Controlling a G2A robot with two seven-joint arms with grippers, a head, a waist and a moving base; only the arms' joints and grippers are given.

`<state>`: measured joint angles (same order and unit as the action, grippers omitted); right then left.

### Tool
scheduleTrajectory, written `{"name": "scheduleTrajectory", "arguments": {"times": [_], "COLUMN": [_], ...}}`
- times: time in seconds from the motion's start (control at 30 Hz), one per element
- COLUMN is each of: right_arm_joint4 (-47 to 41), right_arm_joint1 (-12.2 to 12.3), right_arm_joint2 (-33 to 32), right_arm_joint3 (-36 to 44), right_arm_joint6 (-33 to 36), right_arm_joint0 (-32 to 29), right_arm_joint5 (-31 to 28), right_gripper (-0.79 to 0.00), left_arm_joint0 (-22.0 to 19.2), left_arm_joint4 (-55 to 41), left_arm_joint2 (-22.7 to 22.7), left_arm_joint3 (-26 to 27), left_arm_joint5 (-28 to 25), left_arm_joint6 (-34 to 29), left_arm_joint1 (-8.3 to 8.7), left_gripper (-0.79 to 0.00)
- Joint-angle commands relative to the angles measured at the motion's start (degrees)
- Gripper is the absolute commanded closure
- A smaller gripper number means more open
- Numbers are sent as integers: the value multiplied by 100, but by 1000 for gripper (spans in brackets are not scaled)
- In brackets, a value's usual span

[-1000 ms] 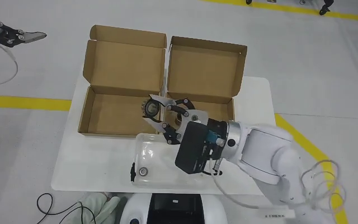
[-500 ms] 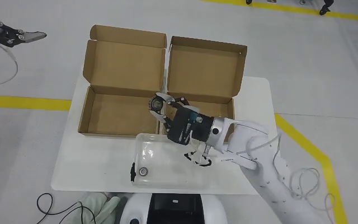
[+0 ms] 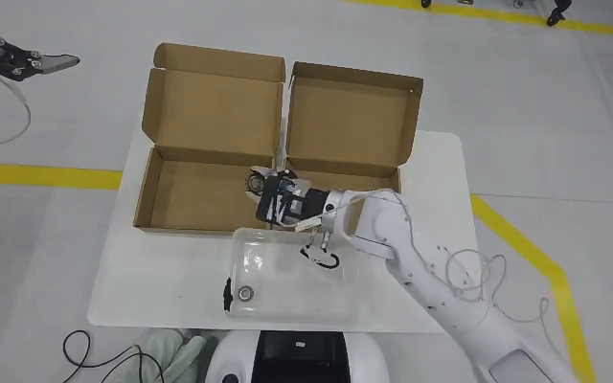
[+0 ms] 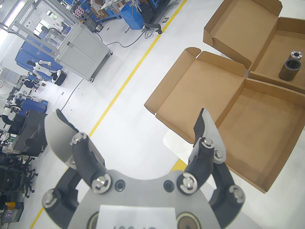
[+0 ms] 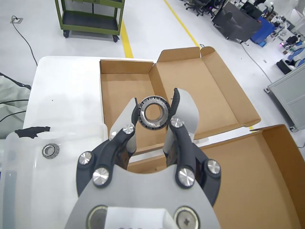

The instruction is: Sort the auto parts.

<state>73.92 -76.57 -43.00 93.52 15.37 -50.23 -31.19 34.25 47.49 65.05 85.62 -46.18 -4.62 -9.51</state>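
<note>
- While it hangs over the left cardboard box (image 3: 192,196) (image 5: 119,89) (image 4: 257,129), the right gripper (image 5: 155,101) (image 3: 266,187) is seen clamped on a bearing ring (image 5: 154,115) (image 3: 259,180), with one finger pressed to each side of the ring's outer rim
- The ring is held above the box's floor, close to the wall that borders the right cardboard box (image 3: 354,115) (image 4: 271,48); it is well clear of the floor
- The left gripper (image 4: 129,117) (image 3: 34,62) is held well off the table's left side, spread wide with nothing between its fingers
- A second bearing (image 3: 247,294) (image 5: 48,150) is seen lying in the clear plastic bin (image 3: 278,282) (image 5: 19,168), which is set on the white table (image 3: 431,191) just in front of both boxes
- Two cylindrical sleeves (image 4: 289,70), one dark and one silvery, are stood upright in the right box
</note>
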Motion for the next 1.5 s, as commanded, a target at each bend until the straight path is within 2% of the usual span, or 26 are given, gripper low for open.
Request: {"name": "scheduleTrajectory", "arguments": {"times": [0.0, 0.23, 0.47, 0.63, 0.93, 1.13, 1.17, 1.23, 1.3, 1.4, 1.47], "right_arm_joint4": [-189, -653, -828, -957, -1259, -1340, -1343, -1341, -1333, -1327, -1314], "right_arm_joint1": [-98, -537, -977, -1383, -1966, -2248, -2288, -2370, -2431, -2508, -2545], "right_arm_joint2": [195, 940, 1474, 1882, 2222, 2296, 2299, 2296, 2291, 2274, 2265], "right_arm_joint3": [-390, -1516, -2461, -3133, -4218, -4805, -4886, -5061, -5189, -5377, -5462], "right_arm_joint6": [36, 104, 69, 204, 289, 192, 173, 129, 103, 45, 7], "right_arm_joint0": [226, 937, 1357, 1623, 1882, 1985, 2005, 2050, 2081, 2106, 2123], "right_arm_joint5": [-27, 41, 328, 477, 386, 304, 293, 265, 242, 198, 172], "right_gripper": [0, 0, 0, 0, 0, 0, -28, -209, -354, -403, -394], "left_arm_joint0": [0, 0, 0, 0, 0, 0, 0, 0, 0, 0, 0], "left_arm_joint4": [0, 0, 0, 0, 0, 0, 0, 0, 0, 0, 0], "left_arm_joint2": [0, 0, 0, 0, 0, 0, 0, 0, 0, 0, 0], "left_arm_joint3": [0, 0, 0, 0, 0, 0, 0, 0, 0, 0, 0], "left_arm_joint5": [0, 0, 0, 0, 0, 0, 0, 0, 0, 0, 0], "left_arm_joint6": [0, 0, 0, 0, 0, 0, 0, 0, 0, 0, 0], "left_arm_joint1": [0, 0, 0, 0, 0, 0, 0, 0, 0, 0, 0], "left_gripper": [-785, -785, -785, -785, -785, -785, -785, -785, -785, -785, -785]}}
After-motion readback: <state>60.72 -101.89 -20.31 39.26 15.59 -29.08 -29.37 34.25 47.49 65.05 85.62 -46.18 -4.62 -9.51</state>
